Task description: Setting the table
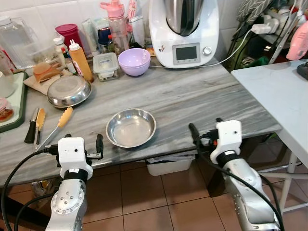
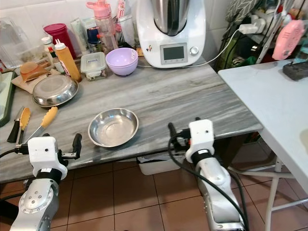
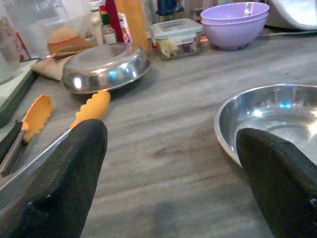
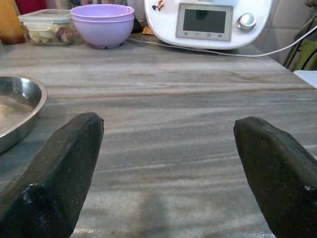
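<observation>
We stand at the counter (image 1: 192, 96), with the mixer (image 1: 183, 31) at its back. A steel plate (image 1: 131, 127) lies near the front edge, between our grippers; a second plate (image 1: 69, 90) sits upside down further back on the left, and tongs (image 1: 55, 129) lie beside it. Our left gripper (image 1: 82, 147) and right gripper (image 1: 204, 134) hover at the edge, fingers spread, holding nothing. We judge the risk to be nudging the near plate off the edge, since its low, slick rim gives little purchase.

Home kitchen, marble counter (image 1: 192, 96), white food processor (image 1: 183, 31), sauce bottles (image 1: 81, 60), tiled wall, terracotta floor tiles (image 1: 159, 202)
</observation>
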### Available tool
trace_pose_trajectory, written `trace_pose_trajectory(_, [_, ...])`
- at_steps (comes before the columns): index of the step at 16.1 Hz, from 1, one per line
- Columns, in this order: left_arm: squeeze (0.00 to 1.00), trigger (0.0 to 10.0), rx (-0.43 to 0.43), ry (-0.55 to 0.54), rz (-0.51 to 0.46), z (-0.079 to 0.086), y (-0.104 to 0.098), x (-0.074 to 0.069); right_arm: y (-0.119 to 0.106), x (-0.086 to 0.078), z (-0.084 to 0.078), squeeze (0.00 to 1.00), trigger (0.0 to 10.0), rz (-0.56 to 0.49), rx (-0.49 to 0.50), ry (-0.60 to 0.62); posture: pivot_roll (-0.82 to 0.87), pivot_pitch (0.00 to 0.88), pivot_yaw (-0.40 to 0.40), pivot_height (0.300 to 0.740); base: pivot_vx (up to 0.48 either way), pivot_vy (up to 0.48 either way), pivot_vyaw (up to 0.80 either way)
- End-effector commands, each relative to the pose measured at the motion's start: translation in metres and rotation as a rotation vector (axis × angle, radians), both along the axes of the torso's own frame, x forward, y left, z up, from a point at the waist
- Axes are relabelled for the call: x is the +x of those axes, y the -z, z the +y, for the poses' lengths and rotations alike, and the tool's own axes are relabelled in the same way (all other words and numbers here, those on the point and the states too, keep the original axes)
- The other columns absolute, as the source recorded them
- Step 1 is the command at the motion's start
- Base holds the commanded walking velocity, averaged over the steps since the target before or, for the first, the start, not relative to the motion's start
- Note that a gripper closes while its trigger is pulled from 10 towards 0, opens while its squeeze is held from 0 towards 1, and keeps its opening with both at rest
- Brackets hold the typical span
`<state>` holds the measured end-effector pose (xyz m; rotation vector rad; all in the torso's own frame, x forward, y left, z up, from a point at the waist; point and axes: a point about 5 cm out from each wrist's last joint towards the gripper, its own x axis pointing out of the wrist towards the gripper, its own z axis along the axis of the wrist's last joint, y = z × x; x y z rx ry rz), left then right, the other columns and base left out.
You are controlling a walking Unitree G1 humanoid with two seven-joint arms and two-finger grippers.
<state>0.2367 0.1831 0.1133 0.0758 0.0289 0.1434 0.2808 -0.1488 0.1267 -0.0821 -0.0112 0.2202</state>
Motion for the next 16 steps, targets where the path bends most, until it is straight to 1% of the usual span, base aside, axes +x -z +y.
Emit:
trace_pose_trajectory(1, [0.0, 10.0, 0.021, -0.021, 0.002, 0.004, -0.003, 0.0, -0.006, 0.001, 0.003, 0.0, 10.0, -0.017, 0.009, -0.015, -0.09, 0.082, 0.104, 0.74, -0.266, 0.0, 0.0])
trace_pose_trajectory(2, [0.0, 10.0, 0.027, -0.022, 0.002, 0.004, -0.004, 0.0, -0.004, 0.002, 0.004, 0.0, 10.0, 0.003, 0.016, -0.014, -0.09, 0.085, 0.106, 0.74, -0.262, 0.0, 0.0])
trace_pose_trajectory(8, [0.0, 10.0, 0.044, -0.03, 0.012, 0.005, -0.006, 0.0, -0.003, 0.003, 0.008, 0.0, 10.0, 0.01, 0.033, -0.021, -0.08, 0.094, 0.115, 0.74, -0.281, 0.0, 0.0])
trace_pose_trajectory(11, [0.0, 10.0, 0.054, -0.034, 0.018, 0.007, -0.006, 0.001, -0.004, 0.002, 0.012, 0.0, 10.0, 0.007, 0.04, -0.03, -0.07, 0.093, 0.118, 0.74, -0.285, 0.0, 0.0])
trace_pose_trajectory(16, [0.0, 10.0, 0.06, -0.043, 0.029, 0.008, -0.004, 0.0, -0.005, 0.005, 0.014, 0.0, 10.0, 0.001, 0.11, -0.02, -0.07, 0.093, 0.117, 0.74, -0.286, 0.0, 0.0])
